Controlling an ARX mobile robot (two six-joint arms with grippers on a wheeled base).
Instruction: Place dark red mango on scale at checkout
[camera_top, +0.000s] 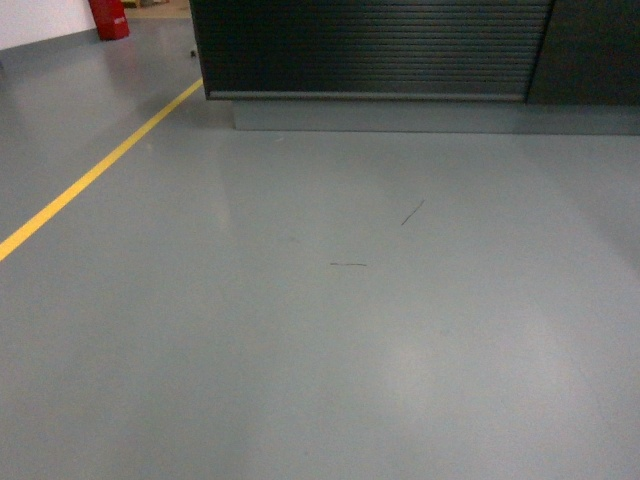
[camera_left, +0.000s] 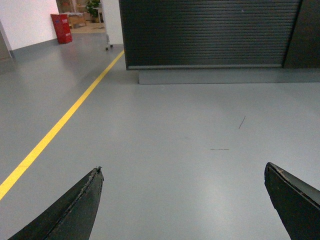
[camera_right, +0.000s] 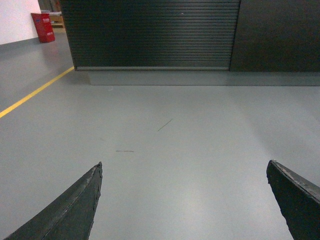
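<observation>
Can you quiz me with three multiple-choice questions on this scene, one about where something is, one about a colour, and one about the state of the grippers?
1. Where does the checkout stand in the head view?
A. At the top, beyond bare floor
B. At the bottom edge
C. Along the left wall

2. What colour is the floor line?
A. White
B. Yellow
C. Blue

3. What state are the left gripper and right gripper in?
A. Both shut on a fruit
B. One open, one shut
C. Both open and empty

Answers: 1 A, its slatted dark front fills the top of the head view, with grey floor before it. 2 B, the line runs yellow on the left. 3 C, each wrist view shows fingers spread wide with only floor between.
</observation>
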